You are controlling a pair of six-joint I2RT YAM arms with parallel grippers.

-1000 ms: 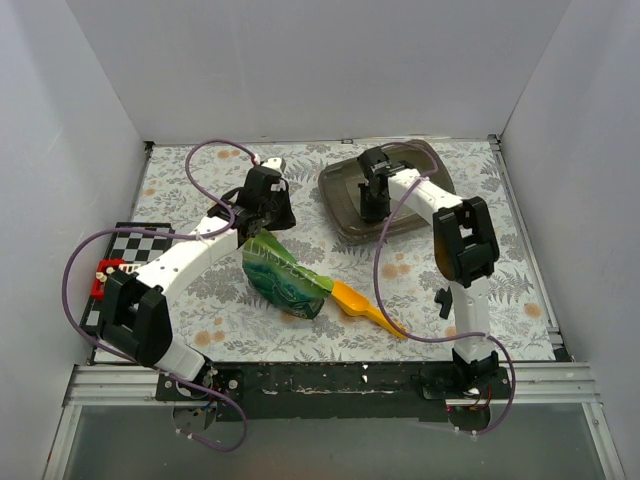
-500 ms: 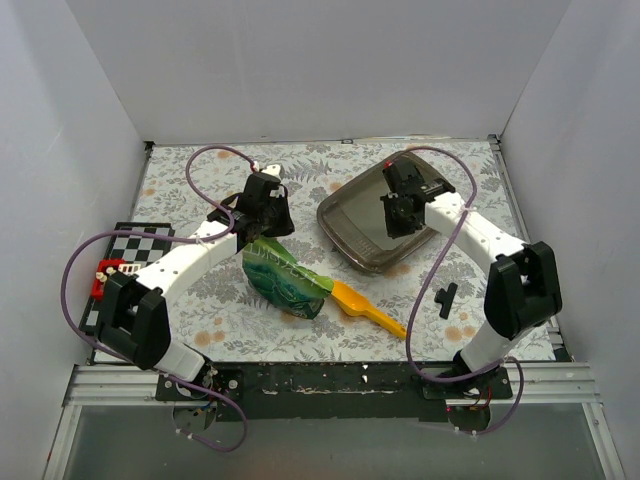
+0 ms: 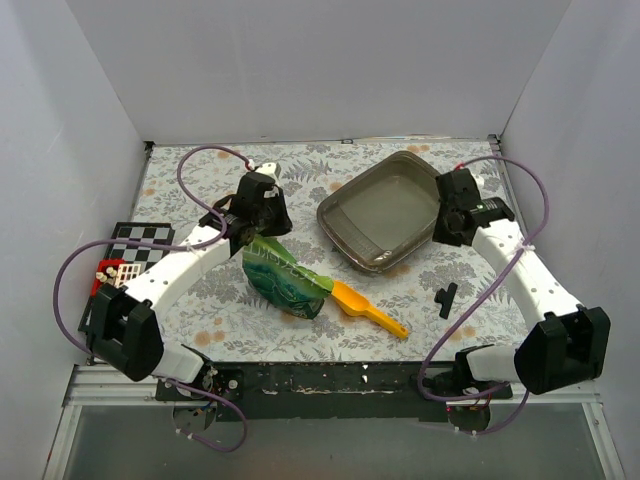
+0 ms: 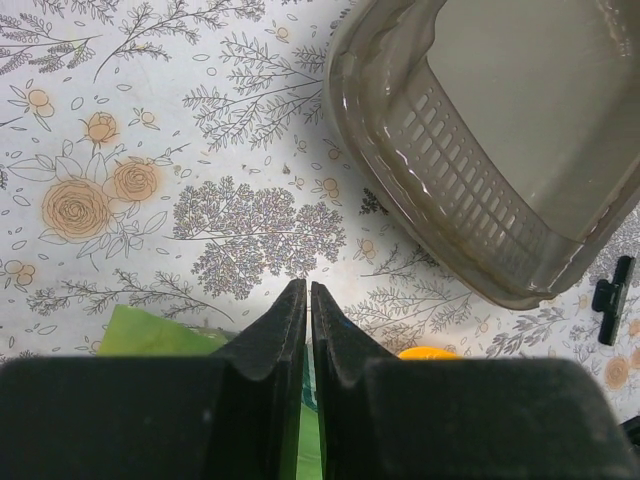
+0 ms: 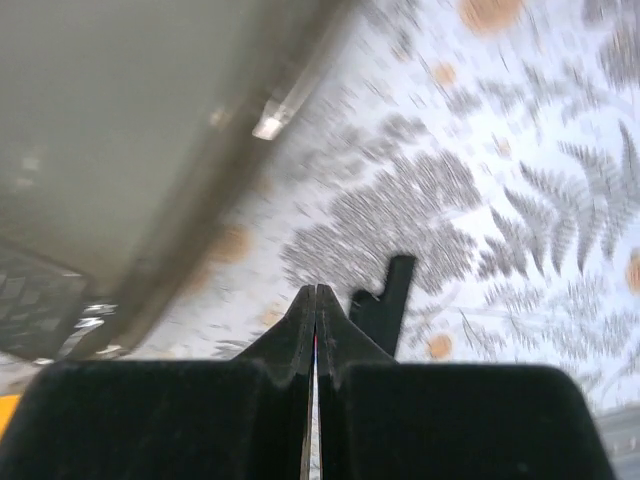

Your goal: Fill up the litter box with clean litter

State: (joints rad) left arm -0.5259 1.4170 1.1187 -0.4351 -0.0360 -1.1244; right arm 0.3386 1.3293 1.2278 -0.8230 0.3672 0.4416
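Grey-brown plastic litter box [image 3: 385, 212]: back of the table [image 3: 230, 320], just right of centre, bare inside. Clean litter: none visible loose, presumably inside the green bag [image 3: 283, 277] at the table's middle. My left pincer [image 4: 307, 288]: jaws together over the bag's top; pinching it or not, I cannot tell. My right pincer [image 5: 315, 292]: closed, empty, beside the box's right rim. Handling: bring the bag's mouth over the box's centre, tip slowly. Floral table covering; white walls on three sides.

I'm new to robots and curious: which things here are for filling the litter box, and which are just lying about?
For the job: litter box, green bag, probably holding litter, yellow scoop.
Just lying about: small black part, checkerboard.
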